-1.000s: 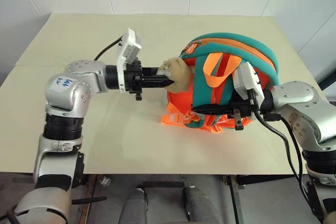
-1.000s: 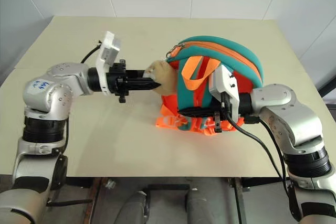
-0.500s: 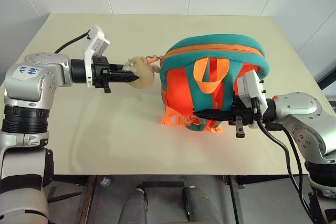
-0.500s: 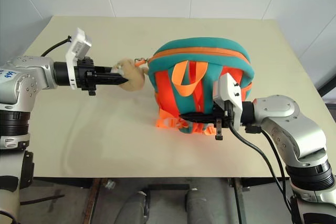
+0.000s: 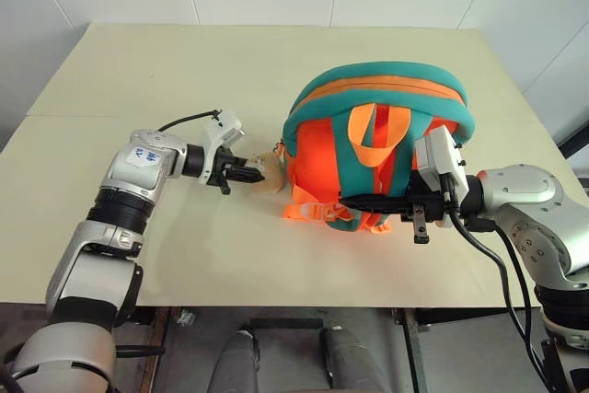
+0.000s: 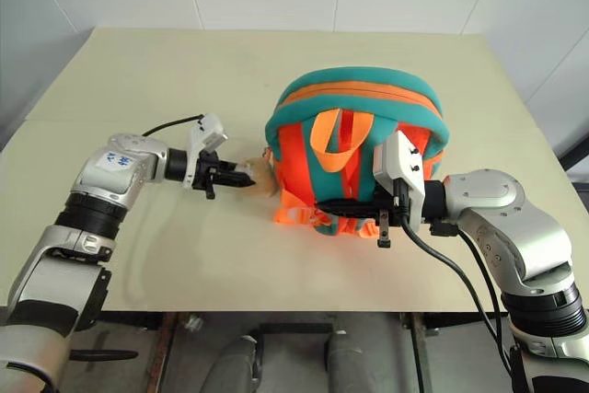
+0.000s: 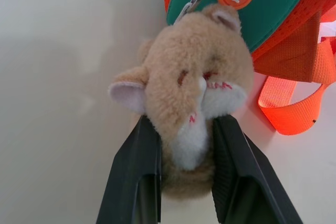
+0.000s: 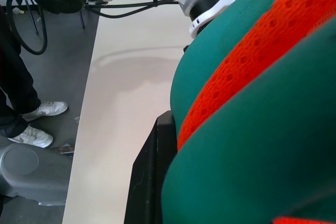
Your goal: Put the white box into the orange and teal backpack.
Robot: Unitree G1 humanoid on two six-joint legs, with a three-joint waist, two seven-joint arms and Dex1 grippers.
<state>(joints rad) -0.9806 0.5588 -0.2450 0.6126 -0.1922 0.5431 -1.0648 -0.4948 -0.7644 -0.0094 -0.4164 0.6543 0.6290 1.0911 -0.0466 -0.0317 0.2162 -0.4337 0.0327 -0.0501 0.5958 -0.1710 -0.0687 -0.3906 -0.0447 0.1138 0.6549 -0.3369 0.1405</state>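
The orange and teal backpack (image 5: pixel 377 98) rests on the cream table with its strap side toward me. Its small tan plush toy (image 7: pixel 194 98) hangs from a metal chain at the backpack's left side, low over the table. My left gripper (image 5: pixel 256 172) is shut on the plush toy, one black finger (image 7: pixel 137 177) on each side of it. My right gripper (image 5: pixel 348 198) reaches in from the right along the backpack's lower front and is shut on a teal strap (image 8: pixel 252 145). The white box is out of view.
The table (image 5: pixel 184 71) has bare room behind and to the left of the backpack, and its front edge (image 5: pixel 276 303) is close to my arms. Orange webbing loops (image 5: pixel 308 211) lie on the table under the backpack. A person's white shoes (image 8: pixel 37 121) stand on the floor beside the table.
My left gripper, still holding the plush toy, came down to the table and in toward the backpack. The backpack, tilted and raised a second ago, now stands settled. The right gripper kept still.
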